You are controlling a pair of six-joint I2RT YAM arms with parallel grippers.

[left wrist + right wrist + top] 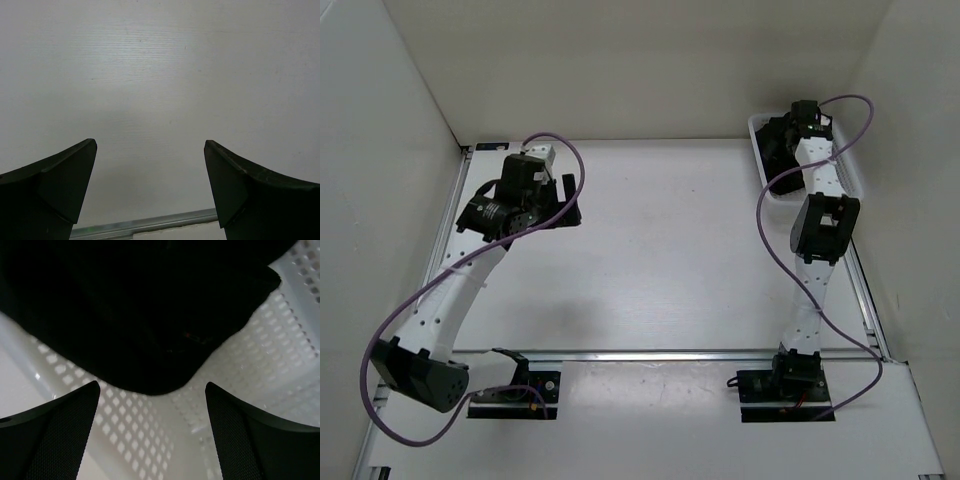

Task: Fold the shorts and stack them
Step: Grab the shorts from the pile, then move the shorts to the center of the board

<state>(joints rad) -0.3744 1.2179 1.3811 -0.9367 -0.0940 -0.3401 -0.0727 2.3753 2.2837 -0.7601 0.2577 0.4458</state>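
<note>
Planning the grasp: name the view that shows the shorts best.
Right wrist: the shorts fill the upper frame, lying in the white mesh basket before the open right gripper. Top external shows only a dark patch in the basket. Left wrist shows none.

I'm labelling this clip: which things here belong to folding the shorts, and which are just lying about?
Job: shorts; right gripper, open over them; left gripper, open.
Just there: white mesh basket holding the shorts; table.

left end effector (150, 148) upper left of top view, jaws wide; right end effector (150, 388) extended upper right, jaws wide.
</note>
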